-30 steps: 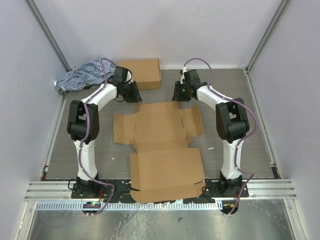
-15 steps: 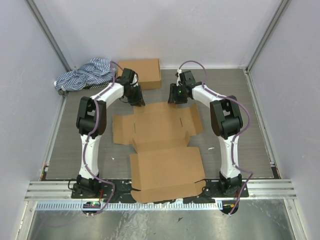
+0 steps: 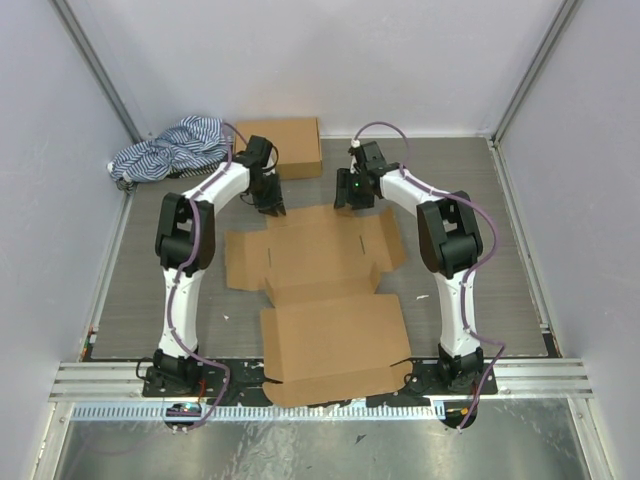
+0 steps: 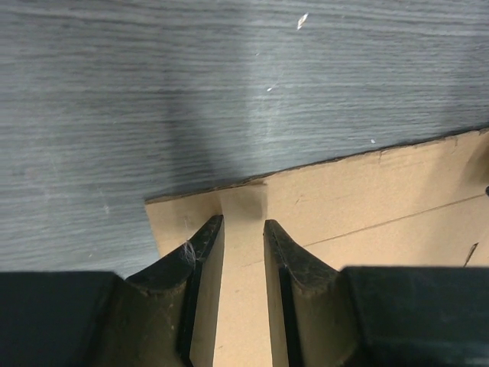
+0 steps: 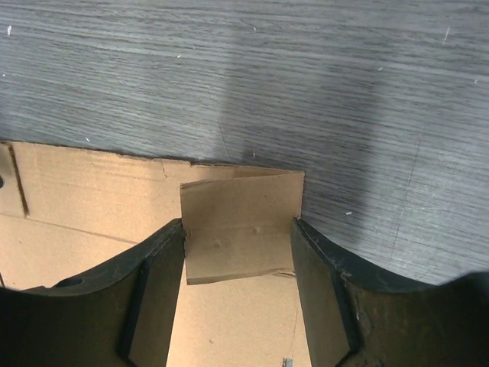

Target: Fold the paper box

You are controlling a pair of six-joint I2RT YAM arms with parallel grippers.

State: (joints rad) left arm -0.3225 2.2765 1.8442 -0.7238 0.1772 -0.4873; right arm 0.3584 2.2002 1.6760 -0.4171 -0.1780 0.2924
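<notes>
Two grippers sit at the far edge of the flat paper box blank [image 3: 330, 260], which lies unfolded mid-table. The right gripper [image 5: 238, 225] is spread wide on either side of a small raised tab [image 5: 241, 195]. The left gripper [image 4: 243, 224] shows only a narrow gap over the far-left corner, and I cannot tell whether it pinches card. An off-centre close could crease the tab crookedly or let it slip, and an uneven lift could drag the blank askew

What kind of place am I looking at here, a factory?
More likely a small lab test booth: plain white walls enclose a grey table, where two bolted-down robot arms reach a flat cardboard box blank.
</notes>
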